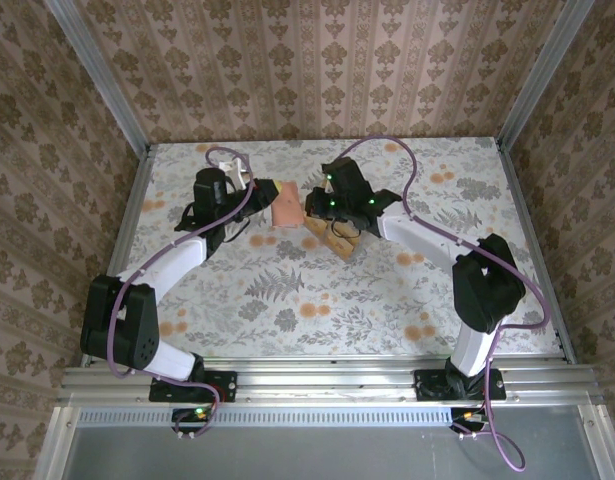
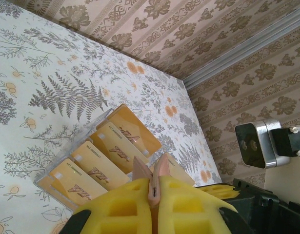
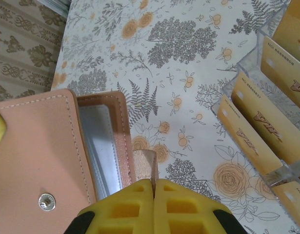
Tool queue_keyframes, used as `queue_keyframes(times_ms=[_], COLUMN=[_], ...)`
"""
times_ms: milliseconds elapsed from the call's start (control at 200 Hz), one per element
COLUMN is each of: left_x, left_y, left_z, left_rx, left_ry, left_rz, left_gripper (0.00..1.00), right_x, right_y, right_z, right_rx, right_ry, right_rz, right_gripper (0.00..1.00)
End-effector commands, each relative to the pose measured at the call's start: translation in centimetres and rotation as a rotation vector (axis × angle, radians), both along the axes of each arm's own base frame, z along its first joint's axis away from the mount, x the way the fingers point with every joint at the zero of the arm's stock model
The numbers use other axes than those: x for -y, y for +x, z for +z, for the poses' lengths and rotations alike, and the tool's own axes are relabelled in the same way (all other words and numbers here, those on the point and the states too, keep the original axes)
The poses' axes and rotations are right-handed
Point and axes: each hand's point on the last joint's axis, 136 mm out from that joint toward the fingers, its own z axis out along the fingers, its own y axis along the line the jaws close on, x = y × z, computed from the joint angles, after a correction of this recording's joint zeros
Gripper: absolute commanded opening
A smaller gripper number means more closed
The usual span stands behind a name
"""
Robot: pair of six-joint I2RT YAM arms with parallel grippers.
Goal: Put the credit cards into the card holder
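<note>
At mid-table, from above, the card holder (image 1: 287, 207) sits just beside the credit cards (image 1: 334, 241). From the left wrist we see the left gripper (image 2: 152, 187) pinching its pink edge, while the cards in their clear stand (image 2: 45, 179) read something like "VIA", the digits too small to read. From the right wrist the right gripper (image 3: 153, 187) clamps another pink flap; we judge the holder is held open, and next one gripper must let go to fetch a card.

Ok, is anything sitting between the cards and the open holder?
Nothing visible lies on the table between the credit cards in their clear stand and the card holder. However, the left claw and right claw are both shut on the holder itself.
</note>
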Motion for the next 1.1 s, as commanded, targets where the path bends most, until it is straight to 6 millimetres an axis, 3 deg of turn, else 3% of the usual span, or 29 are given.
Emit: queue_keyframes(times_ms=[0, 180, 385, 610, 755, 870, 1090], left_x=[-0.2, -1.1, -1.6, -1.7, -1.5, -1.7, -2.5], left_y=[-0.1, 0.2, 0.4, -0.1, -0.7, -1.1, -2.2], left_z=[1.1, -1.9, -5.3, -8.5, -11.0, -13.2, -16.1], left_rx=[0.056, 0.011, -0.042, -0.094, -0.135, -0.174, -0.235], left_ry=[0.012, 0.035, 0.032, 0.049, 0.054, 0.062, 0.073], left_rz=[-0.007, 0.008, 0.012, 0.007, -0.001, 0.003, 0.034], left_gripper=[0.0, 0.0, 0.25, 0.45, 0.47, 0.47, 0.47], right_x=[0.4, 0.5, -0.9, -3.8, -5.7, -6.8, -6.1], right_y=[0.1, -1.5, -3.5, -6.2, -7.5, -8.4, -9.5], right_z=[2.1, 4.5, 6.5, 6.3, 4.4, 1.5, -4.1], right_rx=[0.036, 0.058, 0.063, 0.031, -0.01, -0.053, -0.135], right_ry=[0.059, 0.118, 0.18, 0.213, 0.205, 0.184, 0.145], right_rz=[-0.003, 0.025, 0.082, 0.147, 0.172, 0.17, 0.133], right_gripper=[0.0, 0.0, 0.0, 0.0, 0.0, 0.0, 0.0])
